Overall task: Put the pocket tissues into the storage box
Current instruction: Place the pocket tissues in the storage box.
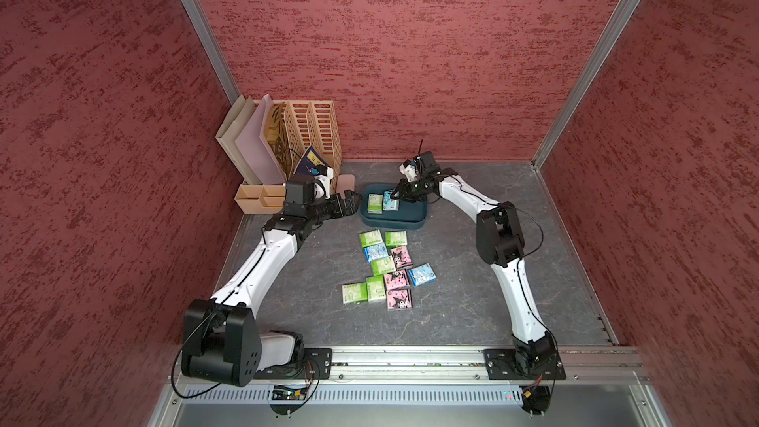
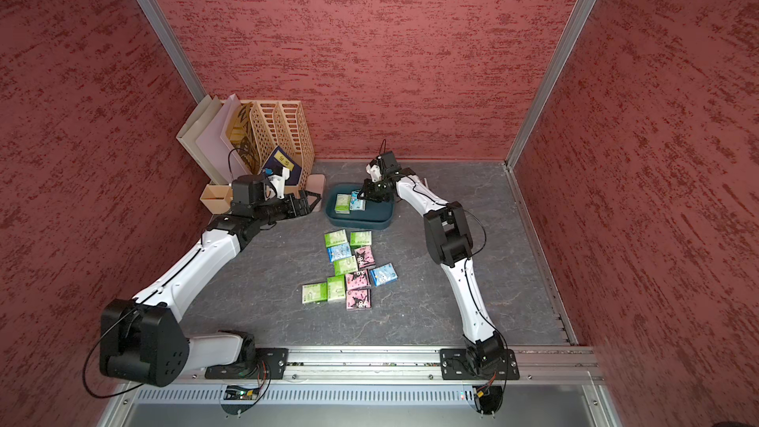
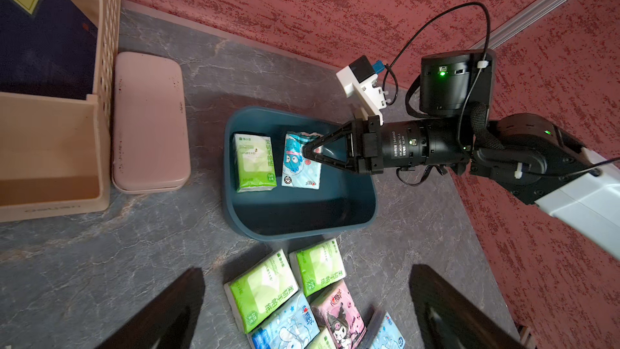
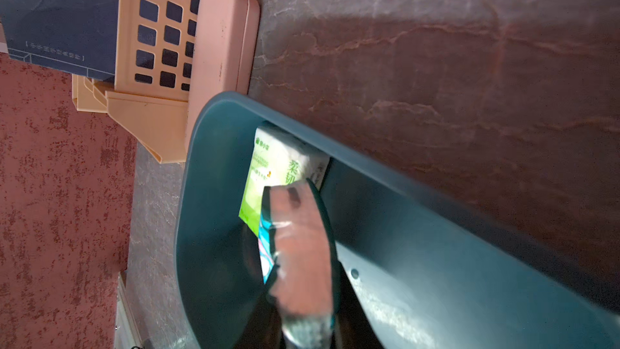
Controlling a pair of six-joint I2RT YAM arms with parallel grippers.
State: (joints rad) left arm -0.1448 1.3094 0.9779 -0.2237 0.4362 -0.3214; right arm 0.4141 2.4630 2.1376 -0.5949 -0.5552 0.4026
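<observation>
Fig.: my worktop, grey marbled table (image 1: 472,301). Directly on it: teal storage box (image 1: 394,224), rear ctr; ten loose pocket tissues (image 1: 383,265) clustered just in front; pink case (image 3: 149,122) betw. box & beige file organiser (image 1: 312,133); small beige divided tray (image 1: 258,198), rear-L corner.

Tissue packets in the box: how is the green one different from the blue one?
The green packet is plain with writing; the light blue packet has a cartoon. The green packet lies free; the light blue packet is pinched by the right gripper. Both are in the storage box.
</observation>
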